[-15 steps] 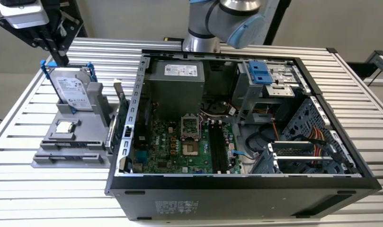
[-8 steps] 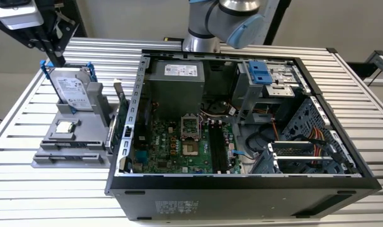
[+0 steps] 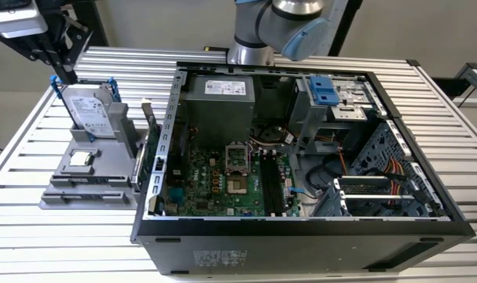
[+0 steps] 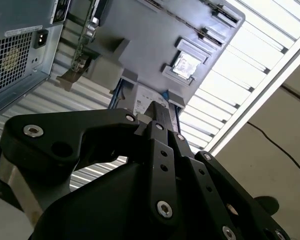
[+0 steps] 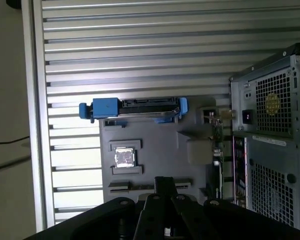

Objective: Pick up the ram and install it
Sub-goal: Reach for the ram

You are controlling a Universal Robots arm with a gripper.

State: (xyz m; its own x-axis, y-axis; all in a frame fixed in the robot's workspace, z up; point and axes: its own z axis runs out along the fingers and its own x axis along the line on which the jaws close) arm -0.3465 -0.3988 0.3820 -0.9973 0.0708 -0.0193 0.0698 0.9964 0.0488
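- Ram [image 3: 147,127] stands on edge in the grey holder [image 3: 65,188], on the side away from the drive.
- Exterior view: the holder is at 9 o'clock from the case and the gripper [image 3: 66,76] hangs at 11 o'clock, above the drive [image 3: 92,112].
- This view looks into the open case at the motherboard [image 3: 214,177].
- Both wrist views show the jaws closed and empty.
- The holder also has the upright drive and a flat CPU [image 3: 81,158].

Hard drive [image 3: 89,112], CPU chip [image 3: 81,158] — beside open case [image 3: 301,250].
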